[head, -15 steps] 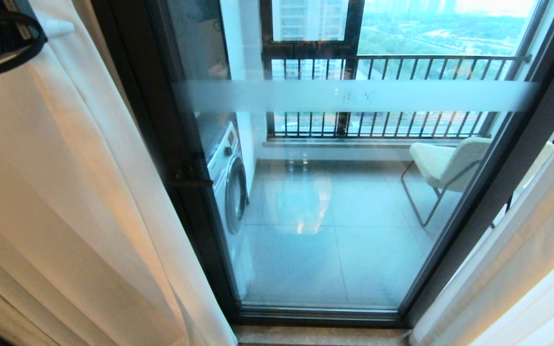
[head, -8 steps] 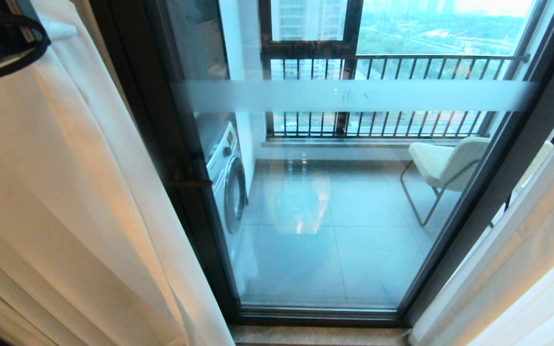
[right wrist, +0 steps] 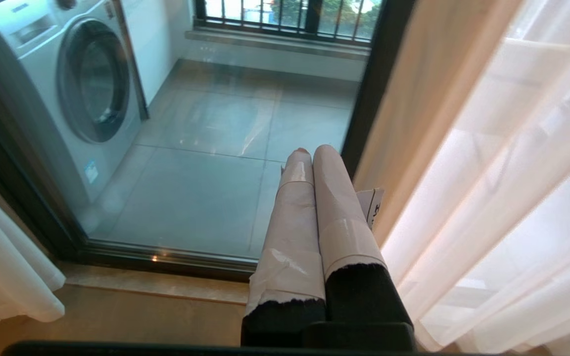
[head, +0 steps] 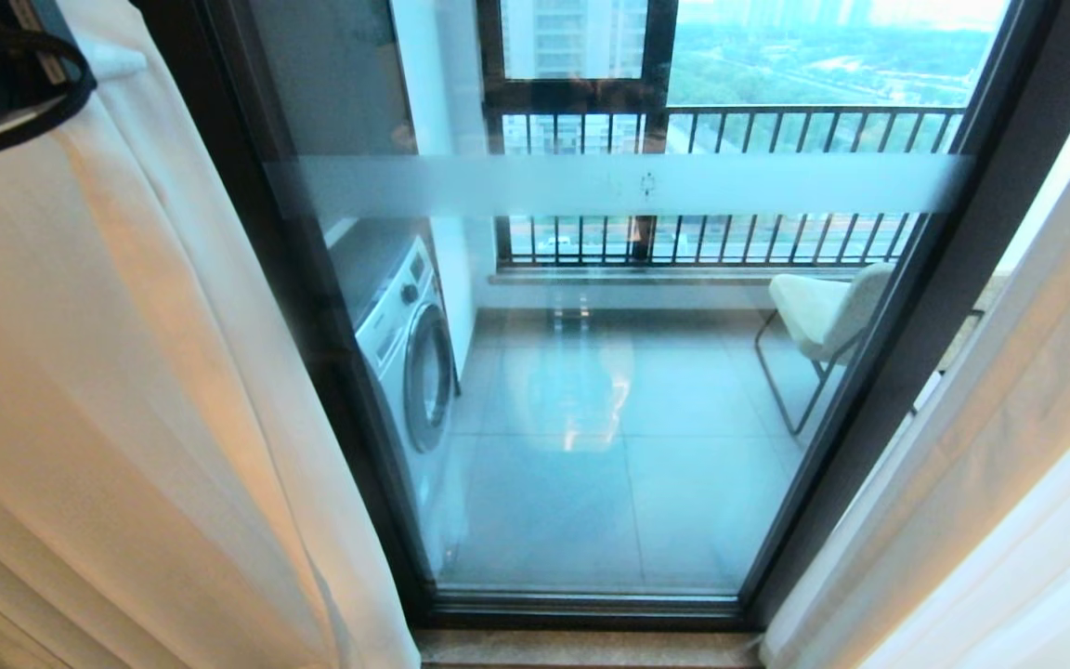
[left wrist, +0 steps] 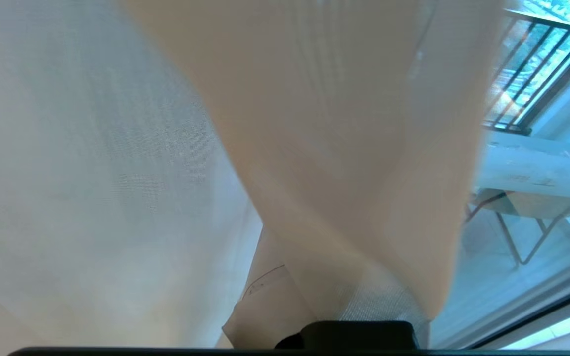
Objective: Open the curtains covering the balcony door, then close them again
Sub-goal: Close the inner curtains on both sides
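I'm seeing the curtains (head: 126, 390) hanging vertically at both edges, the door (head: 609, 372) standing bare between. Left tool (left wrist: 354, 331) is pinching curtain fabric; right tool (right wrist: 314, 163) is closed, empty.

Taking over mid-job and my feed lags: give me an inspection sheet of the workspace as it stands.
Surface: beige stone threshold under the door.
Job's things: sheer white cream-hemmed curtains parted to both sides; dark-framed glass balcony door uncovered.
Clutter: nothing seen indoors.
Grippers: left hand shut on the left curtain's hem; right hand shut, empty, beside the right curtain panel.
Cables: black loop near the left arm.
Surroundings: white washing machine, pale chair, black railing.
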Motion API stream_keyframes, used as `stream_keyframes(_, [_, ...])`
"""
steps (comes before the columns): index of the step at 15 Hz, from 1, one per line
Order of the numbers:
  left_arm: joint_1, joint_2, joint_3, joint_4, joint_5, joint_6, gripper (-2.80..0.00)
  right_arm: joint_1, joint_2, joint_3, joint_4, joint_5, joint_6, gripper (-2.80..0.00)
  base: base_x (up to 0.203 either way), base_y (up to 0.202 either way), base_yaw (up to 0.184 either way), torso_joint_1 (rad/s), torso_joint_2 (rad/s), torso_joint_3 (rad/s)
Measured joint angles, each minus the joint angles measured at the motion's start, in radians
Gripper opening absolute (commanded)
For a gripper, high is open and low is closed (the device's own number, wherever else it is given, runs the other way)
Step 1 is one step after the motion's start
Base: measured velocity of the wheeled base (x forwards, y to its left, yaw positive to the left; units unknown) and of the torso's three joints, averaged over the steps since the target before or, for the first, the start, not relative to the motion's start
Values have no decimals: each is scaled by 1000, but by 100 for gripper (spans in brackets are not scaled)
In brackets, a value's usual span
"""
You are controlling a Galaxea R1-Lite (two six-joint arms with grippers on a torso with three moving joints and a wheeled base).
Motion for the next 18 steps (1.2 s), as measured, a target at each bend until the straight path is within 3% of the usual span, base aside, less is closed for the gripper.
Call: stream_keyframes(18, [-9, -9, 1, 0, 20, 0, -280, 0, 0, 0, 0, 0, 0, -280, 0, -185, 2, 2, 3, 3])
